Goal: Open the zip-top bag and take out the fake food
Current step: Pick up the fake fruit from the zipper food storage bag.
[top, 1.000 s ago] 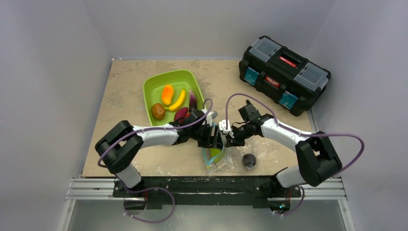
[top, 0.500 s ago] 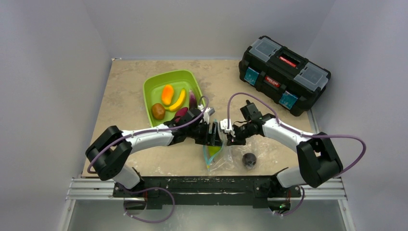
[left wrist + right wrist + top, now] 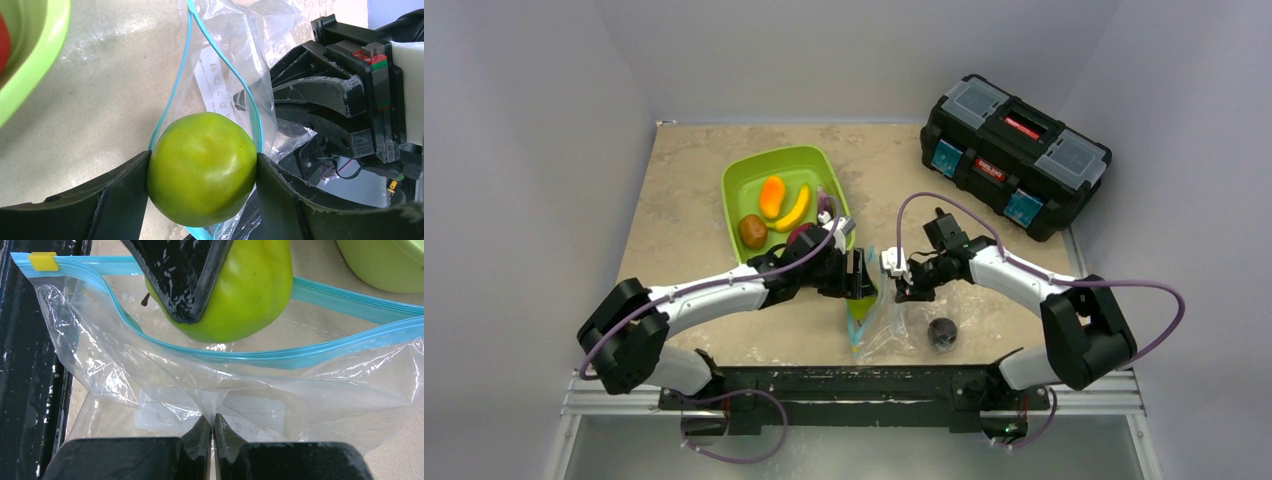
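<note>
My left gripper point(image 3: 202, 172) is shut on the green pear point(image 3: 202, 167) and holds it just outside the open teal-edged mouth of the zip-top bag point(image 3: 225, 75). In the top view the left gripper point(image 3: 856, 278) is next to the tray's near right corner, with the pear point(image 3: 861, 305) below it. My right gripper point(image 3: 212, 427) is shut on a pinch of the bag's clear plastic point(image 3: 300, 395) and holds it up; the pear point(image 3: 250, 295) shows beyond the zipper. A dark plum point(image 3: 941, 333) lies by the bag point(image 3: 882, 325); I cannot tell if it is inside.
The lime-green tray point(image 3: 742, 175) at the left back holds an orange piece point(image 3: 771, 196), banana point(image 3: 794, 210), kiwi point(image 3: 753, 231), eggplant point(image 3: 825, 208) and a partly hidden red apple point(image 3: 799, 237). A black toolbox point(image 3: 1014, 155) stands at the back right.
My left gripper has risen a little with the pear and moved slightly towards the tray. The right gripper keeps its hold on the bag.
</note>
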Tool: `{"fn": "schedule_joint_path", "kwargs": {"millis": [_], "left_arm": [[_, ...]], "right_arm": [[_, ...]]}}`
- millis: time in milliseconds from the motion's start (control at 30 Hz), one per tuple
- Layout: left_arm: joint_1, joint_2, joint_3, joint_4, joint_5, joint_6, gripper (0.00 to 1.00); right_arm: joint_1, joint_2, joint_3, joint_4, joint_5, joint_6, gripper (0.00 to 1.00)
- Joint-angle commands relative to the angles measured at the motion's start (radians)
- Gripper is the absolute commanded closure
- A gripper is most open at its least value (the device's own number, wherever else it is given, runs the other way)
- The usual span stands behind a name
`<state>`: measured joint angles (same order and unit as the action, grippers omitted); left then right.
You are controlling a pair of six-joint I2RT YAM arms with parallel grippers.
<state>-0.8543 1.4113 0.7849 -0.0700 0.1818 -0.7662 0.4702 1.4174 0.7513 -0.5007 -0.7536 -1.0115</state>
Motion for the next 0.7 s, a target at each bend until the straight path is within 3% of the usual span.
{"fn": "schedule_joint_path", "kwargs": {"millis": [0,667], "left_arm": [[-0.007,-0.069,-0.019,0.001,-0.083,0.010,1.00],[0.049,-0.295,-0.070,-0.113,-0.266,0.038,1.00]], "right_arm": [[-0.006,-0.036,0.013,0.001,-0.038,-0.014,0.97],[-0.007,-0.046,0.013,-0.004,-0.041,-0.016,0.98]]}}
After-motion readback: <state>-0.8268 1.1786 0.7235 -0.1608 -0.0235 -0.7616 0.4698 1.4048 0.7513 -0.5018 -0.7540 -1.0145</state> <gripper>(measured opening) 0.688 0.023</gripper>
